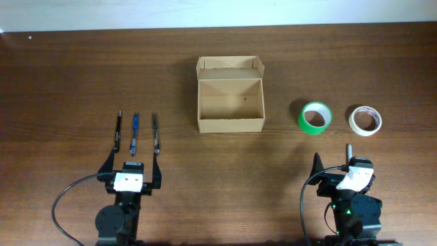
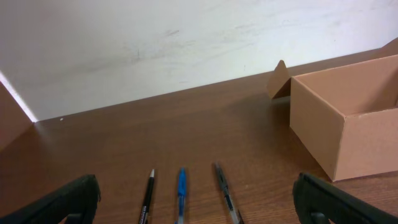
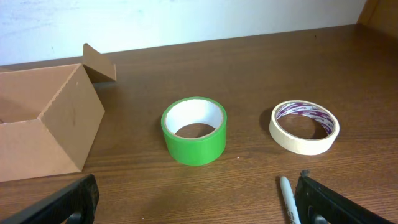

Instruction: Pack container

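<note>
The open tan cardboard container (image 1: 230, 102) stands at the table's middle, lid flap folded back; it also shows in the left wrist view (image 2: 348, 118) and the right wrist view (image 3: 43, 127). A green tape roll (image 1: 315, 117) (image 3: 194, 129) and a cream tape roll (image 1: 364, 120) (image 3: 305, 127) lie to its right. A black pen (image 1: 117, 128) (image 2: 147, 198), a blue pen (image 1: 135, 132) (image 2: 181, 191) and a grey pen (image 1: 156, 131) (image 2: 224, 191) lie to its left. A white marker (image 1: 349, 152) (image 3: 289, 200) lies by my right gripper (image 1: 339, 164) (image 3: 198, 208). My left gripper (image 1: 133, 160) (image 2: 198, 208) sits in front of the pens. Both are open and empty.
The brown wooden table (image 1: 68, 75) ends at a pale wall (image 2: 155, 37) at the back. Black cables (image 1: 65, 198) trail from the arm bases at the front edge.
</note>
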